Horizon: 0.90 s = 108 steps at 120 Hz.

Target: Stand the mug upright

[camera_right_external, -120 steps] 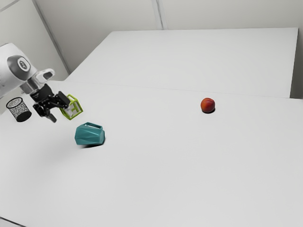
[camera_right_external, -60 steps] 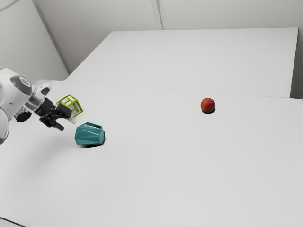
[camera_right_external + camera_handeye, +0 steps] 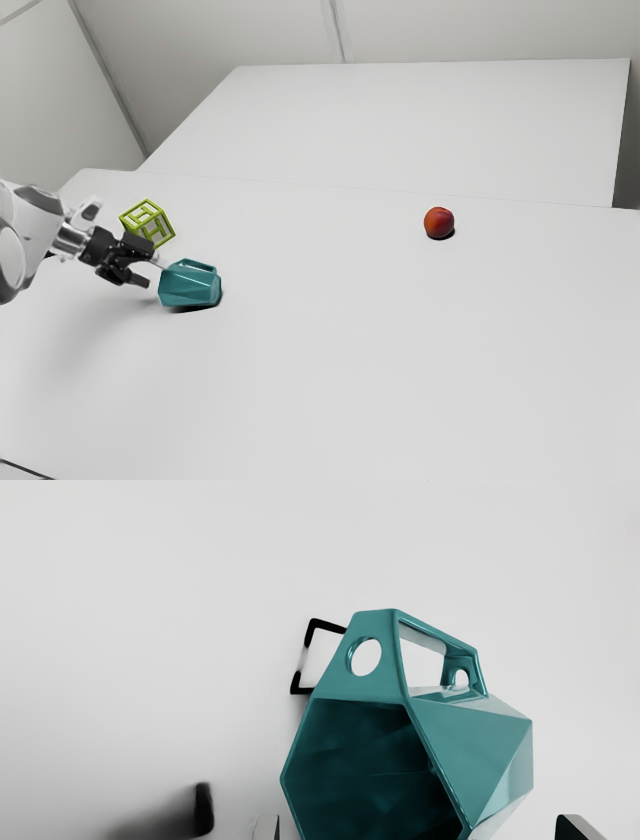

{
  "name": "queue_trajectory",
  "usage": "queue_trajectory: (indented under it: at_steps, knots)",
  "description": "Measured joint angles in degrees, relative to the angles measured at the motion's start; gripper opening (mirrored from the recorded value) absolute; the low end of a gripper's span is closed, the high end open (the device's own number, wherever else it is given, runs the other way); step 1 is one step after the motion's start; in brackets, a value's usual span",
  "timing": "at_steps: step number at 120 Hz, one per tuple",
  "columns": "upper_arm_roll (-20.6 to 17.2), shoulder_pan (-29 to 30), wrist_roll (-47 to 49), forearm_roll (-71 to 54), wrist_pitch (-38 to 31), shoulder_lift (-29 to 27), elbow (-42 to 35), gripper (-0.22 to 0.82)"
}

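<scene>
The teal faceted mug lies on its side toward the white tabletop's edge at the exterior view's left, mouth facing the widely spread, empty black fingers. A lime-green frame cube sits nearer the far edge; a red-orange peach lies well apart.

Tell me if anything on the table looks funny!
Yes, the mug is lying on its side, its open mouth facing the pincer. It looks odd because mugs usually stand upright. I see no spill.
</scene>
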<state>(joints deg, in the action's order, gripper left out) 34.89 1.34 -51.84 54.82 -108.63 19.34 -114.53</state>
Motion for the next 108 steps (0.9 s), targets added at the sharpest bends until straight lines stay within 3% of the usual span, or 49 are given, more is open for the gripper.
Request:
queue_trajectory:
  at_steps: [45, 108]
  knots:
    - [0.0, 0.7, -3.9, 5.6, 3.7, 0.7, -1.1, 0.59]
    - [-0.1, 0.2, -7.5, 10.3, 4.5, 1.7, -1.9, 0.34]
